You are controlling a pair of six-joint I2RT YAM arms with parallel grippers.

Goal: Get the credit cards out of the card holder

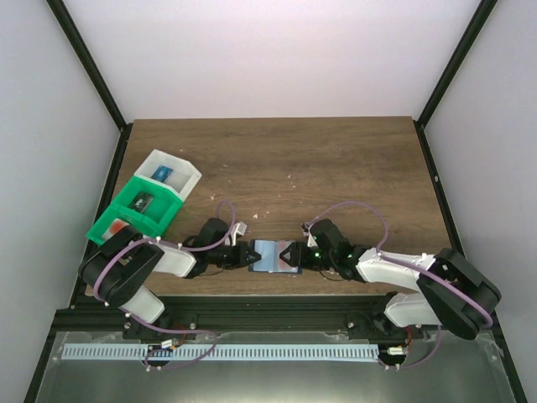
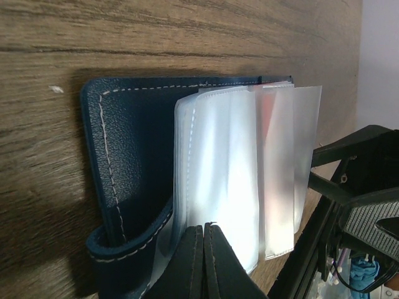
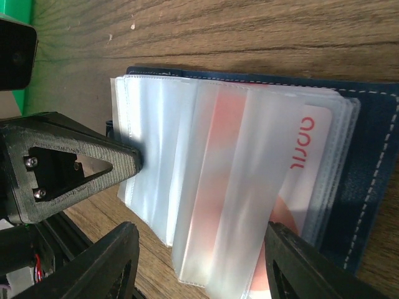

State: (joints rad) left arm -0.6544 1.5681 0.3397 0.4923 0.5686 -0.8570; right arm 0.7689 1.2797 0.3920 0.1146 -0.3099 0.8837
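Near the table's front edge, the small dark blue stitched folding card holder (image 2: 131, 156) lies open on the brown wooden table (image 1: 336, 168), its clear plastic sleeves (image 3: 168, 156) fanned out. The left gripper (image 2: 202, 233) has its fingers pressed together at the sleeves' edge (whether a sleeve is caught, I cannot tell). The right gripper (image 3: 199, 230) is part open over the sleeves, where a pale credit card with a red-orange blotch (image 3: 305, 156) sits. Farther left stand a green plastic bin (image 1: 126, 220) and a white plastic bin (image 1: 189, 176).

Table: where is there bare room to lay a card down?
Free: the broad wood of the table behind the card holder, right of the bins, up to the far edge. Crowded: the near strip, where the left gripper and right gripper meet at it.
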